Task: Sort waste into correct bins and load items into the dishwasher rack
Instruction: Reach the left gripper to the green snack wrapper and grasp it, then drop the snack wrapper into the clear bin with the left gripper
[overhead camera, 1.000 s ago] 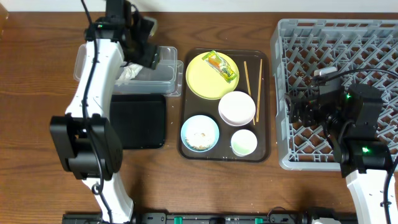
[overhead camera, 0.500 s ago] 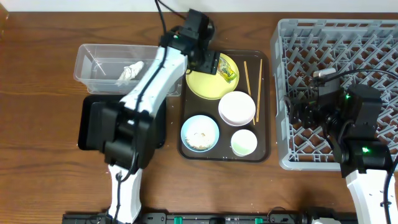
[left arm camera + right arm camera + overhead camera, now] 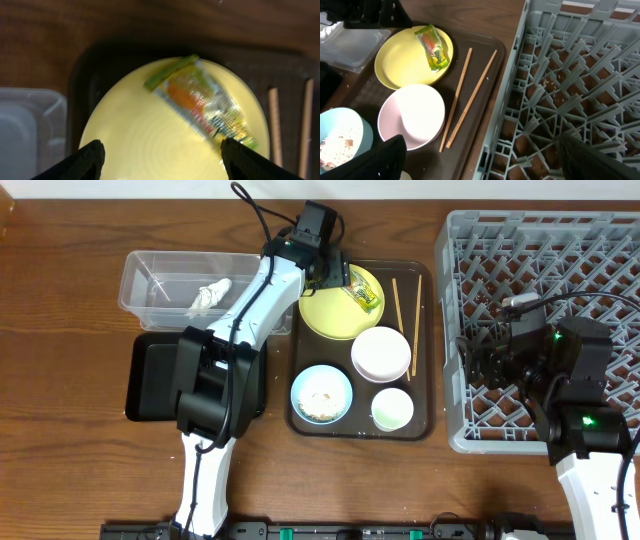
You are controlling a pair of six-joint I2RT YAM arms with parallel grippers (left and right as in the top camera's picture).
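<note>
A small green-and-orange crinkled film wrapper [image 3: 200, 102] lies flat and slantwise on the round yellow plate [image 3: 145, 150]. The plate sits at the far end of the flat dark brown serving tray [image 3: 422, 405], near the middle of the bench's far edge. The left gripper [image 3: 162, 152] hangs directly above the plate, its fingers spread wide with nothing between them.

The wrapper looks very light, thin and soft. On the glossy plate it will probably slide or crumple rather than resist a push. The best hold seems to be a pinch across its narrow width near the green sealed end, which appears slightly raised. From there it could go to the clear plastic rectangular tub [image 3: 140, 290] towards the far left corner.

The right gripper [image 3: 480, 162] hovers over the left side of the large grey plastic lattice rack [image 3: 600, 270] at the bench's right edge. Its jaws are also wide apart and empty.
</note>
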